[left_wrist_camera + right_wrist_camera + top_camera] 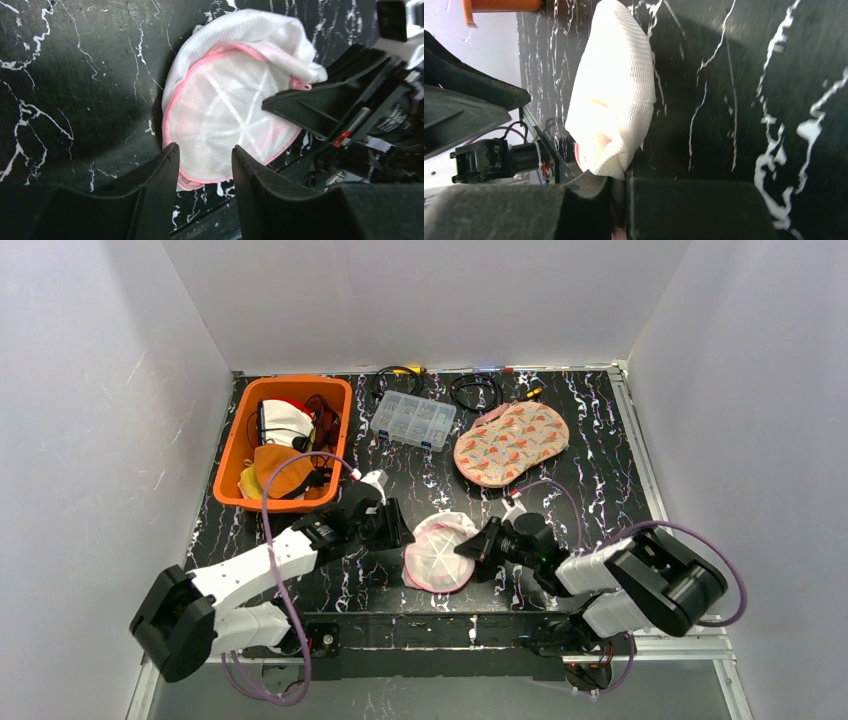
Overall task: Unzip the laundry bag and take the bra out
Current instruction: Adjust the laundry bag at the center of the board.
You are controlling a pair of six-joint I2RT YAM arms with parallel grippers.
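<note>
A black table (600, 470) veined with white sits inside plain white walls (400, 300). From the laundry bag (438, 552), an orange bin (232, 455) of clothes lies at ten o'clock, a clear organiser box (413, 420) at twelve, a floral pad (511, 443) at one, and cables (475, 390) run along the far edge. The bag rests near the table's front edge, between both tools. It is nearly round, with no clear long axis, and its pink zip pull (301, 86) faces three o'clock. The right gripper (468, 548) pinches the bag's edge there. At nine o'clock, the left gripper (400, 530) is partly parted, gripping nothing.
</note>
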